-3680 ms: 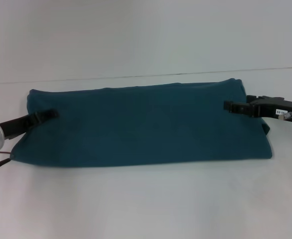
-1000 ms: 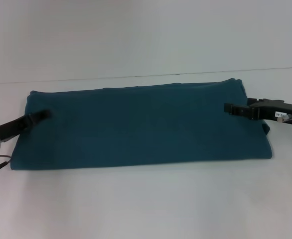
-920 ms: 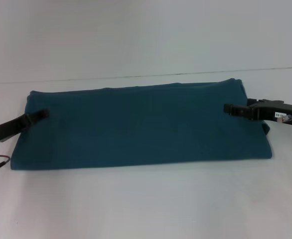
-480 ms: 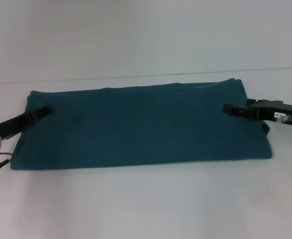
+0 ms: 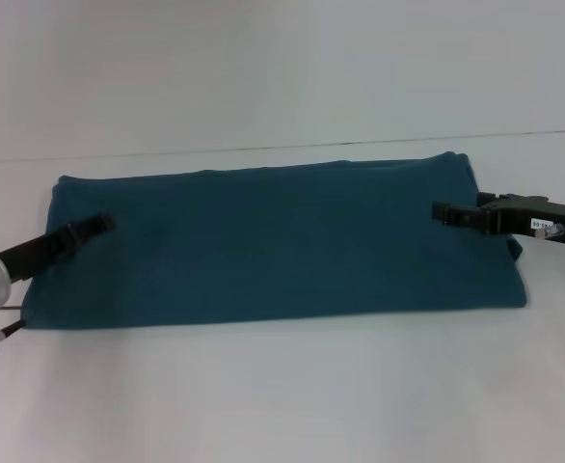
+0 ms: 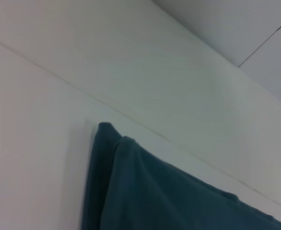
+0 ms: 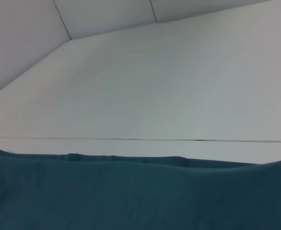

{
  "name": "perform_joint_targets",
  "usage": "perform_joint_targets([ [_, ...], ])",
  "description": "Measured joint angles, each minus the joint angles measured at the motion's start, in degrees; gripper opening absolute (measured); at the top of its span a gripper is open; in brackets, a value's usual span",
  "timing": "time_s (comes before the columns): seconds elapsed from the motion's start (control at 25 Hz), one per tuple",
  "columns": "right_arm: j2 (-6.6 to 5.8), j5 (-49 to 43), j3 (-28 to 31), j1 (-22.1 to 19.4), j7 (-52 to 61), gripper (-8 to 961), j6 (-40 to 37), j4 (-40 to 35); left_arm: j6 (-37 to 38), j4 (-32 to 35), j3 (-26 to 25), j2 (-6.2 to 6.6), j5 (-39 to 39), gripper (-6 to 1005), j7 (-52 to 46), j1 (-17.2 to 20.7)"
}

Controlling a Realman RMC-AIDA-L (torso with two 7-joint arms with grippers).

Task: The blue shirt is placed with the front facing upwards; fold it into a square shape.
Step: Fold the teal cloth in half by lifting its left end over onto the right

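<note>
The blue shirt (image 5: pixel 273 241) lies across the middle of the white tabletop (image 5: pixel 282 395) as a long, low band, plain teal side up, with no print or neck label showing in the head view. Judging from that shape, the lengthwise folding looks done and the garment is roughly halfway to the target: the band is much wider than it is deep, so at least one crosswise fold, end over end, appears to remain before it can pass for a square. The left wrist view shows doubled layers at one corner of the cloth, which fits a shirt already folded over itself. The left gripper (image 5: pixel 97 225) reaches in from the near left edge of the head view, its arm slanting up and inward so that the tip sits over the shirt's left end, near the far corner. The right gripper (image 5: pixel 443 210) comes in almost level from the right edge, its tip over the shirt's right end, a little below the far hem. Neither set of fingers is pinching fabric, but whether either is open or closed cannot be told from these views, since the tips show only as dark shapes against the cloth and neither wrist camera shows its own fingers.
</note>
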Motion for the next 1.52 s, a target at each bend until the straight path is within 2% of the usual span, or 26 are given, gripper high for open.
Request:
perform_joint_targets([
  [0.24, 0.0, 0.0, 0.0, 0.2, 0.0, 929, 0.0, 0.0, -1.1, 1.6, 0.1, 0.45, 0.1, 825, 0.2, 0.1],
  [1.08, 0.0, 0.0, 0.0, 0.3, 0.0, 929, 0.0, 0.1, -8.5, 2.0, 1.6, 0.49, 0.3, 824, 2.6, -0.3],
  [1.52, 0.01, 0.0, 0.0, 0.3, 0.0, 930, 0.0, 0.6, -9.0, 2.4, 1.6, 1.92, 0.4, 824, 2.6, -0.1],
])
